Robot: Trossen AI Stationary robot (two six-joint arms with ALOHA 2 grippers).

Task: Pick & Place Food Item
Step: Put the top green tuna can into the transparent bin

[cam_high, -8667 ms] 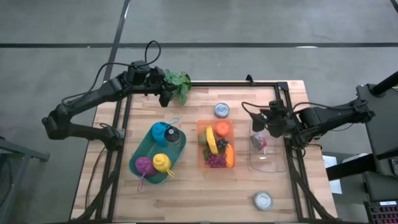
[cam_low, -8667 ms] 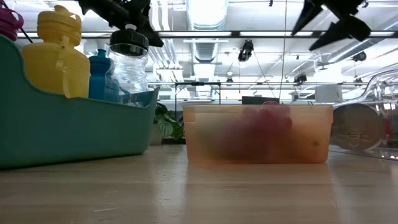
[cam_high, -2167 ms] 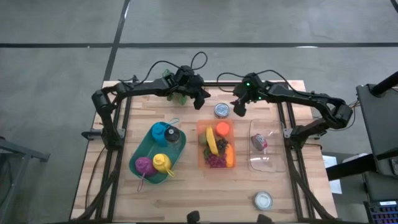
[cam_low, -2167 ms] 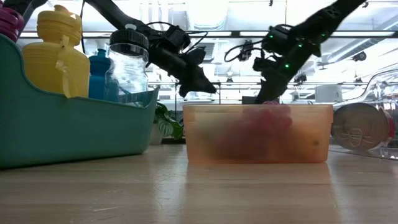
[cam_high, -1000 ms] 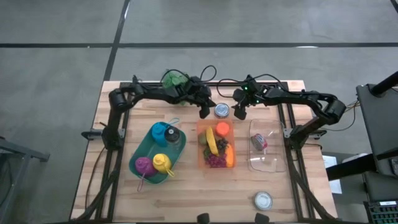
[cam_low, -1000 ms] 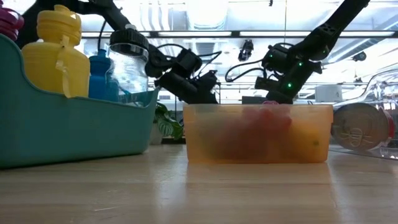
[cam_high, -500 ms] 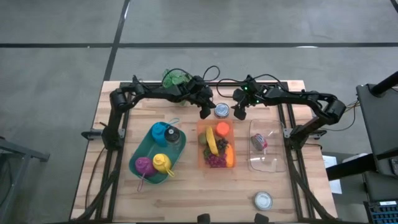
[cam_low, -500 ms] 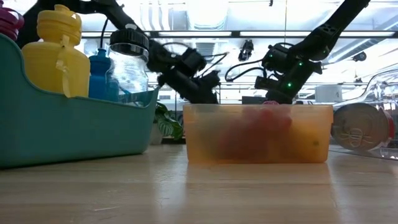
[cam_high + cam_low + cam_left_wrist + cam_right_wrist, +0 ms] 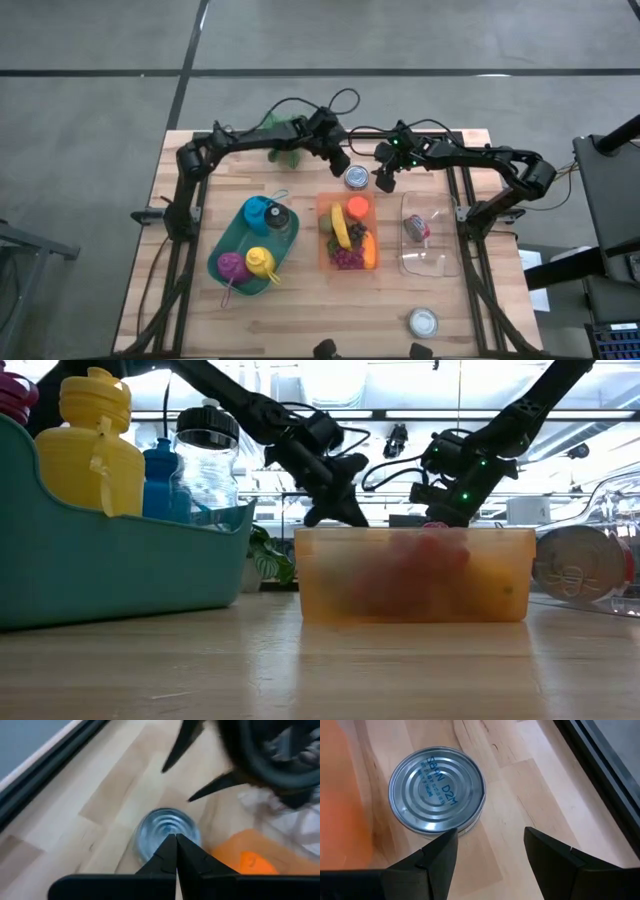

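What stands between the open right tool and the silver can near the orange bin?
Nothing visible does. The right tool hangs open just beside the can, with only bare table between them. The shut left tool hovers at the can's other side.

tin can flanked by both claws, orange bin just beside, bare table left

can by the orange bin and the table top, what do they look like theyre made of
The can looks like bare metal with a shiny finish: its silvery lid has pressed concentric rings and stamped lettering. The table top looks like light wood, probably jointed planks with a smooth, sealed surface: grain lines and board seams show. The orange bin seems translucent plastic.
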